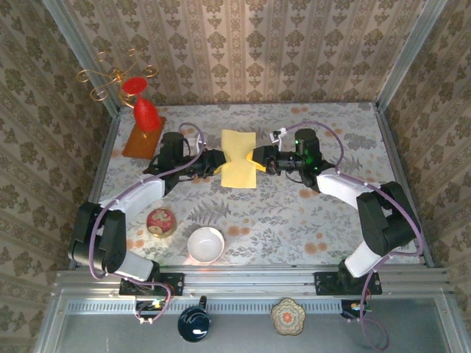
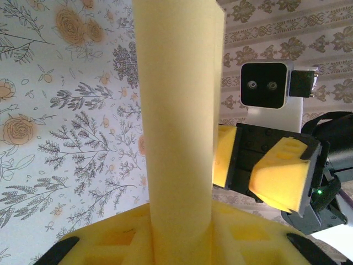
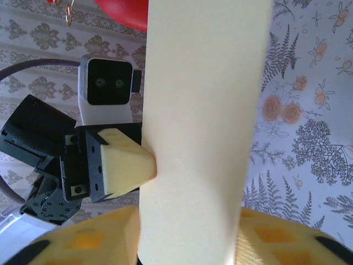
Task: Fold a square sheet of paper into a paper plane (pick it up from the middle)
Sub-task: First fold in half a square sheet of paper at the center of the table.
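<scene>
While the sheet of paper [image 1: 239,158] is sitting between both grippers over mid-table, waist pinched in, the left gripper [image 1: 213,163] is clamping one edge. The right gripper [image 1: 259,160] is straddling the opposite edge, jaws apart.

Judged step: middle pickup, no dart shape yet. The next move calls for the right jaws to seat squarely.

Count: one sheet, two grippers, one white bowl [image 1: 206,244], one orange-brown board [image 1: 143,141].

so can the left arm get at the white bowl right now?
Probably not yet: the way to the white bowl looks free, but the left fingers are shut on the square sheet of paper.
</scene>
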Robot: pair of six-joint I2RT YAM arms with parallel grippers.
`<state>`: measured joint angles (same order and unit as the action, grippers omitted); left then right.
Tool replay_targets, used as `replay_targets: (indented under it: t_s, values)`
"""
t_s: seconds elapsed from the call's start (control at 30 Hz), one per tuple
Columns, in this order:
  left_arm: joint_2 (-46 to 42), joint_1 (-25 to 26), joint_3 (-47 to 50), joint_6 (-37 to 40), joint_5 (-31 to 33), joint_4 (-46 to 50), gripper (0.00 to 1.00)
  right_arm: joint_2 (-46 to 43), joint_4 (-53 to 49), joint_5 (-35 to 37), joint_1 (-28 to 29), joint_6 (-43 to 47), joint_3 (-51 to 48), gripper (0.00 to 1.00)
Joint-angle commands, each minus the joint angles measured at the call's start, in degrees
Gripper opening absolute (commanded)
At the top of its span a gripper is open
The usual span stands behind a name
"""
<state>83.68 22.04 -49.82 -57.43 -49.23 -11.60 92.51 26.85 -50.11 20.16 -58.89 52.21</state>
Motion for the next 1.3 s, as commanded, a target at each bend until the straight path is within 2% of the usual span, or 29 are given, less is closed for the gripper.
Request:
replay_targets:
  t_s: [0.0, 0.33, 0.43, 0.63, 0.73, 0.83, 0.87, 0.9, 1.07, 1.27]
  values:
    - [0.5, -0.2, 0.6, 0.9, 0.2, 0.9, 0.29, -0.8, -0.3, 0.2, -0.1, 0.1, -0.5, 0.36]
    - [1.2, -0.1, 1.2, 0.5, 0.6, 0.9, 0.33, -0.8, -9.5, 3.4, -0.1, 5.1, 1.3, 0.07]
    - [0.9, -0.2, 0.9, 1.2, 1.5, 2.4, 0.43, -1.4, -12.2, 4.5, -0.3, 6.8, 1.9, 0.0]
    - [-1.5, -1.2, -1.5, 8.3, 8.9, 15.0, 0.73, -5.9, -21.0, 7.8, -2.9, 11.3, 2.3, 0.0]
    - [-3.1, -1.8, -2.0, 11.3, 14.3, 20.4, 0.82, -8.6, -28.1, 9.2, -4.6, 15.0, 3.5, 0.0]
    - [-4.4, -2.5, -0.8, 12.0, 17.4, 21.5, 0.9, -10.9, -39.2, 12.9, -5.0, 20.7, 7.3, 0.0]
    - [-4.8, -2.8, -0.3, 11.9, 18.0, 21.5, 0.98, -11.4, -42.1, 13.9, -5.0, 22.0, 8.6, 0.0]
    - [-5.1, -2.9, 0.1, 11.9, 18.4, 21.4, 1.0, -11.8, -43.7, 14.3, -5.0, 22.7, 9.5, 0.0]
    - [-6.5, -3.2, 1.2, 13.0, 19.8, 21.2, 1.0, -11.1, -48.8, 16.5, -3.6, 23.8, 14.0, 0.0]
    - [-6.6, -3.1, 2.4, 12.7, 19.5, 19.7, 1.0, -3.8, -49.6, 20.0, 1.7, 23.7, 18.3, 0.0]
